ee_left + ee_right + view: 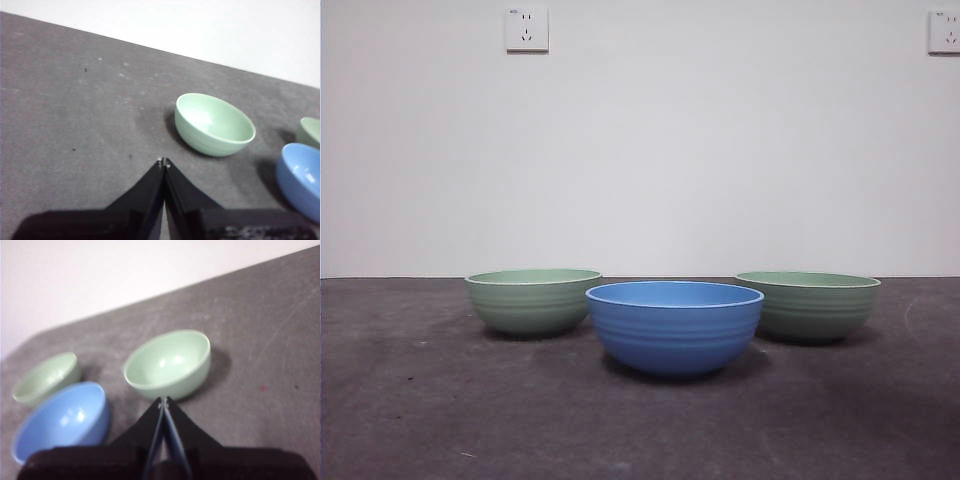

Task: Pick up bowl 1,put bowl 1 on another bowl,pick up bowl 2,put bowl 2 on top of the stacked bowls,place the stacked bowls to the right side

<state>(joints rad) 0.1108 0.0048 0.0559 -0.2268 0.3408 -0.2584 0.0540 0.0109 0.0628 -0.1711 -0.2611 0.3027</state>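
Blue bowl nearest, partly hiding both green bowls; left gripper and right gripper closed, empty, above table.

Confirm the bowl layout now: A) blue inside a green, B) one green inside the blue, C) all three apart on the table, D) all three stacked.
C: the blue bowl stands between the left green bowl and right green bowl, none nested.

the blue bowl is matte mid-blue with faint horizontal ridges and a thin paler rim. the left green bowl and the right green bowl are pale sage, also ridged. the surface is dark grey, the wall white, both claws black.
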